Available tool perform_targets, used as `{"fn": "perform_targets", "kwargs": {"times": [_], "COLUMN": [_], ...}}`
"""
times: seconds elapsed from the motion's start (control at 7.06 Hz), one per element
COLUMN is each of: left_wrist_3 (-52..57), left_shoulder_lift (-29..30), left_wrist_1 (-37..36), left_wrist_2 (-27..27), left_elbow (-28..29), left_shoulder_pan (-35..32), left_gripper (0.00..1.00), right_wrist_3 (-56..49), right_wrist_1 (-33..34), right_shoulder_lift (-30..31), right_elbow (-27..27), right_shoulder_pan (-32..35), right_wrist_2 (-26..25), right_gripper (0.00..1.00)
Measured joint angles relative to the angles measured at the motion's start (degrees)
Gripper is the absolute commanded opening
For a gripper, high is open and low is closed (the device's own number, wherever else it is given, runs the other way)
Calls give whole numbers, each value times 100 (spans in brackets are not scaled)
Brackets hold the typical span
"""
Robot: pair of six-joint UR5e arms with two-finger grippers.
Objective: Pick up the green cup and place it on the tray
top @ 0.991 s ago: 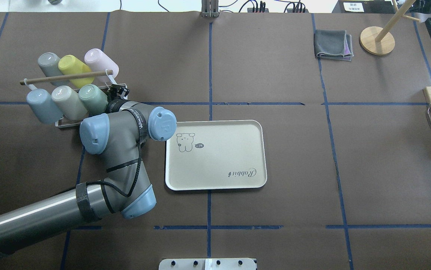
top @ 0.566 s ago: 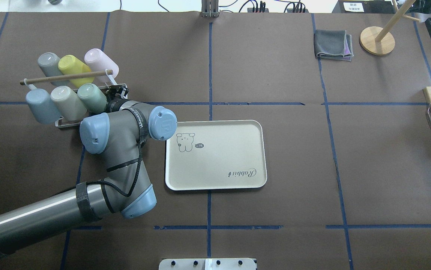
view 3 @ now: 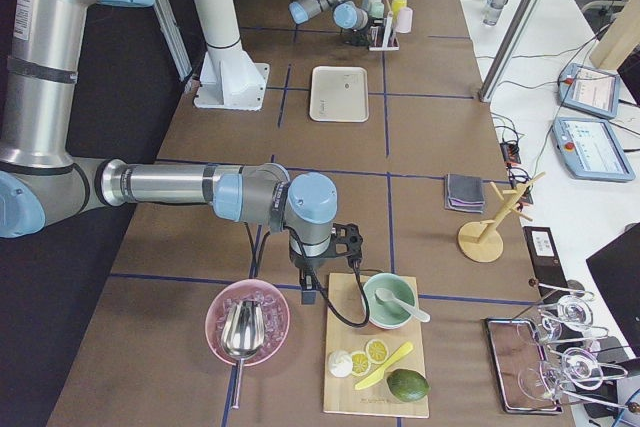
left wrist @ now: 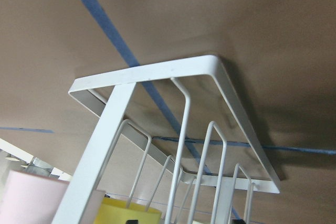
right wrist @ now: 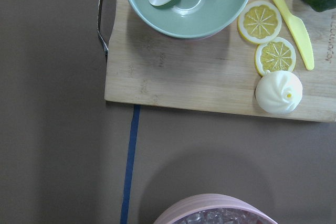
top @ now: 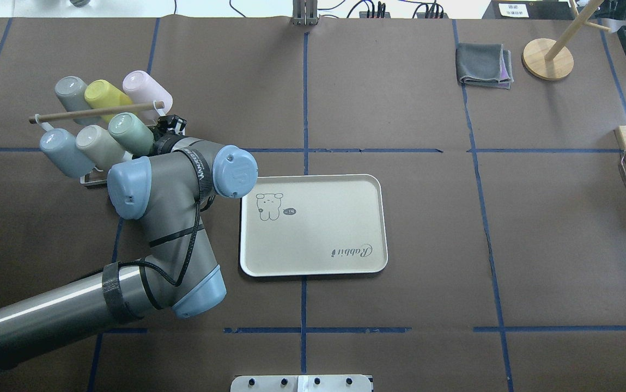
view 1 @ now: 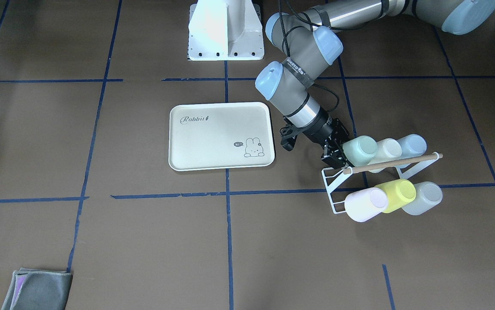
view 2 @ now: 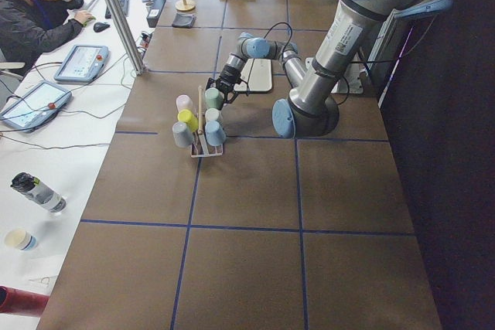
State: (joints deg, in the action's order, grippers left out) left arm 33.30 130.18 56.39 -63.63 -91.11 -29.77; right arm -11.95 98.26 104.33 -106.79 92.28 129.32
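Note:
The pale mint-green cup (top: 129, 132) is tilted over the white wire rack (view 1: 330, 182), at its end nearest the tray. My left gripper (top: 161, 132) is at the cup's mouth end and shut on it; the front-facing view shows the green cup (view 1: 359, 150) against the black fingers (view 1: 336, 160). The cream "Rabbit" tray (top: 313, 247) lies flat to the right of the rack with nothing on it. The left wrist view shows the rack wires (left wrist: 157, 72) and parts of the pink and yellow cups, not the green cup. My right gripper (view 3: 308, 290) hovers far off by a wooden board; it is open.
The rack also holds cream (top: 97, 146), blue (top: 58, 151), grey (top: 70, 91), yellow-green (top: 104, 98) and pink (top: 141, 87) cups under a wooden dowel (top: 95, 111). A cutting board (right wrist: 210, 77) with a bowl and lemon slices, and a pink ice bowl (view 3: 248, 322), lie at the right end.
The green cup has moved up and away from its place in the rack's front row, together with my left gripper and wrist. The other cups stay on the rack.

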Motion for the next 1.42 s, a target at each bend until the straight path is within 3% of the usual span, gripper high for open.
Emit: {"fn": "perform_targets", "kwargs": {"times": [0.85, 1.13, 1.42], "left_wrist_3": [275, 126, -530], "left_shoulder_lift": [-25, -33, -219], "left_wrist_1": [-755, -713, -105], "left_wrist_2": [-68, -371, -920], "left_elbow": [-1794, -2375, -2574], "left_shoulder_pan": [-304, -469, -560], "left_gripper": [66, 67, 67], "right_wrist_3": [0, 0, -2], "right_wrist_1": [-4, -7, -8], "right_shoulder_lift": [0, -5, -11], "right_elbow": [-1, -3, 0], "right_shoulder_pan": [0, 0, 0], "right_wrist_2": [5, 5, 5], "right_gripper": [100, 100, 100]}}
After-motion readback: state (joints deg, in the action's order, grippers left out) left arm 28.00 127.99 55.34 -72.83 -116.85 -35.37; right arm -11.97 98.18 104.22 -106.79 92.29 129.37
